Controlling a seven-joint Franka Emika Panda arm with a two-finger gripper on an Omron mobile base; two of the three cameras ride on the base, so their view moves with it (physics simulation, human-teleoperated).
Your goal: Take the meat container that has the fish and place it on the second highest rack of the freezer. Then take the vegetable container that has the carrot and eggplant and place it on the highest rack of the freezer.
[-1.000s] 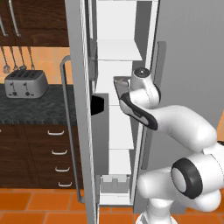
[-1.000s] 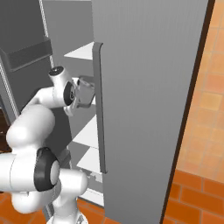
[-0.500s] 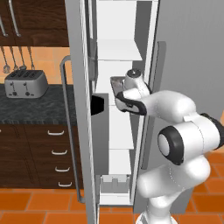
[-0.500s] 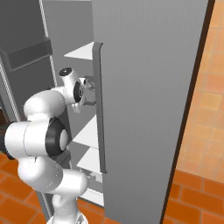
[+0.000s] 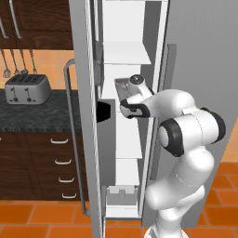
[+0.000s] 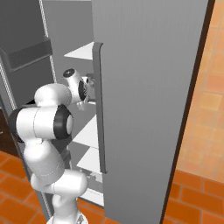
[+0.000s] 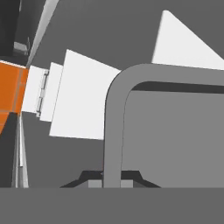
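The freezer (image 5: 195, 51) is a tall grey cabinet with its doors part open on a white interior. My gripper (image 7: 111, 181) is shut on the grey rim of the meat container (image 6: 148, 87), and the rim passes between the finger tips. In the base views the hand (image 5: 131, 88) (image 6: 87, 85) sits at mid height at the right door's edge. Flat white shelves (image 5: 126, 58) (image 6: 82, 51) show inside; which rack is the highest I cannot tell. The fish, vegetable container, carrot and eggplant are out of view.
The left door (image 5: 86, 139) stands open with a long handle (image 5: 69, 139) and a dark bin (image 5: 104, 111). A toaster (image 5: 27, 88) sits on the dark counter (image 5: 42, 111) above wood drawers (image 5: 51, 162). My elbow (image 5: 190, 128) juts out before the right door.
The arm has folded in toward the freezer, the elbow swinging up and closer. The hand shifted slightly into the freezer opening. The doors look unchanged.
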